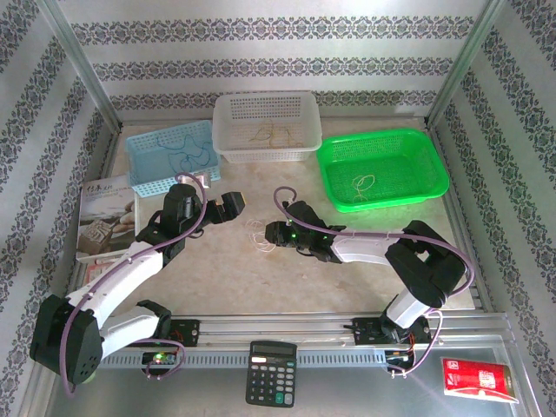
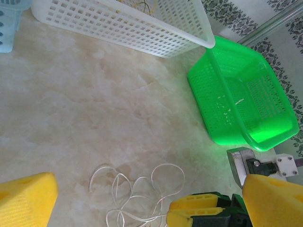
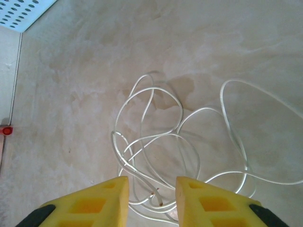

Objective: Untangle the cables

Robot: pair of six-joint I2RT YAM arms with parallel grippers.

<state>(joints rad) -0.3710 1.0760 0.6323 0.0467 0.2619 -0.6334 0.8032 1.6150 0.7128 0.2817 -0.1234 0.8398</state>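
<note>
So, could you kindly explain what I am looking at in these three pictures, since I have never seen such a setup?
A left arm and a right arm are bolted to a table. The wide picture comes from a fixed camera above and behind them; the other two come from a camera on each wrist, so the yellow blocks at their bottom edges are that arm's own fingers. On the table lies a tangled whitish cable. Behind it stand a blue basket, a white basket and a green basket, each with a thin cable inside. The left fingers are wide open above the table and hold nothing. The right fingers are down at the cable, straddling some strands, not yet clamped.
</note>
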